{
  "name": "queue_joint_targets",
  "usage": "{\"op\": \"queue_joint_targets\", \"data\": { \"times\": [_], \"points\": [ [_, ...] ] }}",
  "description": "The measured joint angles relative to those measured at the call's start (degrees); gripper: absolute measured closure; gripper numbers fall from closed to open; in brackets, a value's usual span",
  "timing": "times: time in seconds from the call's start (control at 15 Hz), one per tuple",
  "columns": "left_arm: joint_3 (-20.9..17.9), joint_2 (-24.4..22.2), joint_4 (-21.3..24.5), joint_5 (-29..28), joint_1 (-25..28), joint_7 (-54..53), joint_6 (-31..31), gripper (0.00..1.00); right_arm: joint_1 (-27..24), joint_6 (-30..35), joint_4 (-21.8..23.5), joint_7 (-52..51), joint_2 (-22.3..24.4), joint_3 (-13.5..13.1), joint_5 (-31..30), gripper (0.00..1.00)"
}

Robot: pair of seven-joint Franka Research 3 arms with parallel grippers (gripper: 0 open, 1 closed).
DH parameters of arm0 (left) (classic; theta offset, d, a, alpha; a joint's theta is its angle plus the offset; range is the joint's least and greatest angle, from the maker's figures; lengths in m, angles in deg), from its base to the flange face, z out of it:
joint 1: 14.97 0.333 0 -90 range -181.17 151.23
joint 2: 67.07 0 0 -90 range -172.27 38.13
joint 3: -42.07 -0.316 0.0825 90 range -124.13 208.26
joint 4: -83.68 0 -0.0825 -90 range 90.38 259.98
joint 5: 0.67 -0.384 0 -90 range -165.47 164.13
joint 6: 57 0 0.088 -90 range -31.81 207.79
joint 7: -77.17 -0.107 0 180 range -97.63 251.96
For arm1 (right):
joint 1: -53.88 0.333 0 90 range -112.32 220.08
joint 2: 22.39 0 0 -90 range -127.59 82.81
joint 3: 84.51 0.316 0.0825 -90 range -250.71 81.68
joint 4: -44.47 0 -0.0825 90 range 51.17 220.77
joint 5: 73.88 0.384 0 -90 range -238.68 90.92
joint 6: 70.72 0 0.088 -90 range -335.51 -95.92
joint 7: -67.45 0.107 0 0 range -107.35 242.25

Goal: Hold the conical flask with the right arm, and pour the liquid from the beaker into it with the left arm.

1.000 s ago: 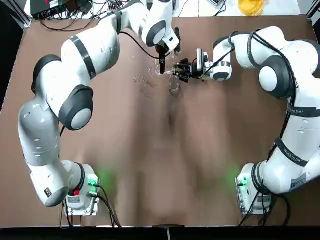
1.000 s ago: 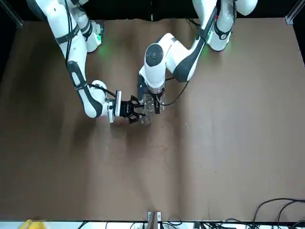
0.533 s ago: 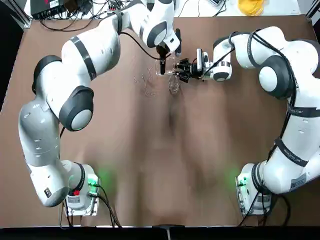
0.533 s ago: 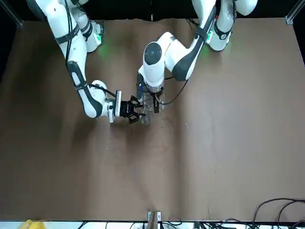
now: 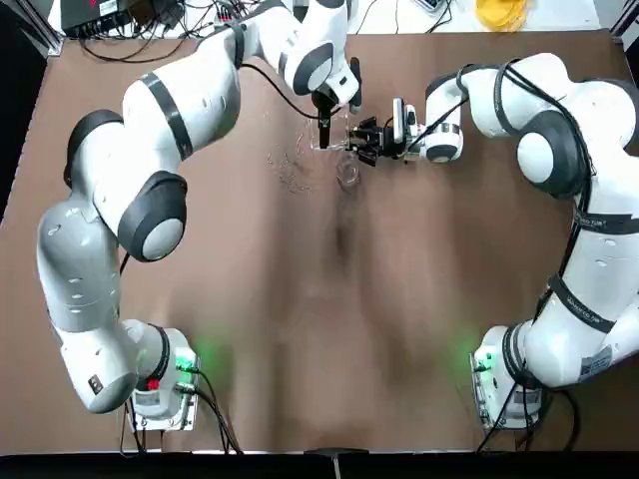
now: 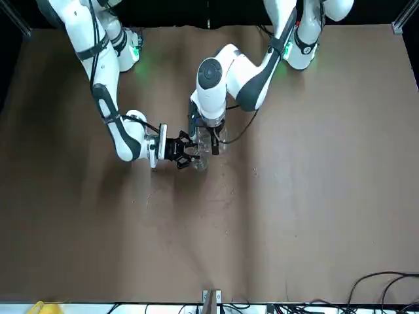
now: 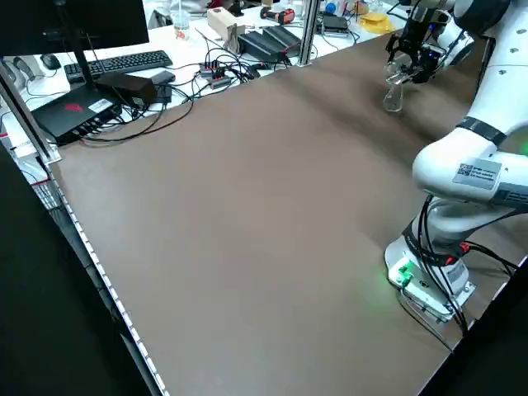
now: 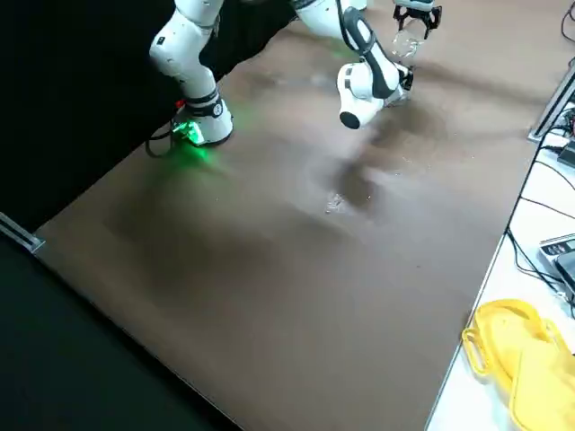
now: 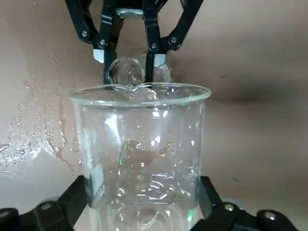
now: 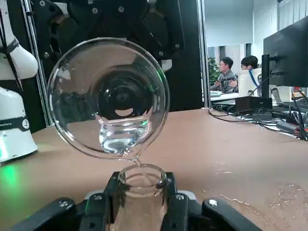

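The conical flask [image 5: 347,172] stands upright on the brown table [image 5: 329,329], its neck [image 10: 142,185] clamped in my right gripper [image 5: 357,140], which reaches in level from the right. The beaker [image 9: 142,154] is held in my left gripper [image 5: 322,122] just above it. It is tipped over, its spout resting at the flask's mouth [image 9: 126,72]. A little clear liquid [image 10: 119,137] lies at the beaker's low side, by the lip. In the front view the beaker [image 6: 213,140] hangs over the flask [image 6: 200,161].
Spilled droplets [image 5: 290,165] wet the table just left of the flask. A yellow object [image 5: 499,12] and cables [image 5: 150,30] lie beyond the far edge. People sit at desks far off in the room [image 10: 236,72].
The left wrist has stayed in place, keeping the beaker tipped. The right gripper and the flask have stayed in place.
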Motion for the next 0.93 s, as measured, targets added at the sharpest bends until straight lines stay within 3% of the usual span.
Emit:
{"op": "queue_joint_targets", "data": {
  "times": [0.47, 0.93],
  "points": [
    [0.42, -0.01, -1.04, 1.93, -0.03, 2.36, 1.03, 0.04, 0.00, 0.00, 0.08, 0.00, 0.00, 0.00, 0.00, 0.60],
    [0.23, -1.24, -2.33, 22.03, 5.71, -6.90, 3.97, 0.04, 0.01, 0.00, 0.10, 0.00, 0.00, 0.00, 0.00, 0.60]
  ]
}}
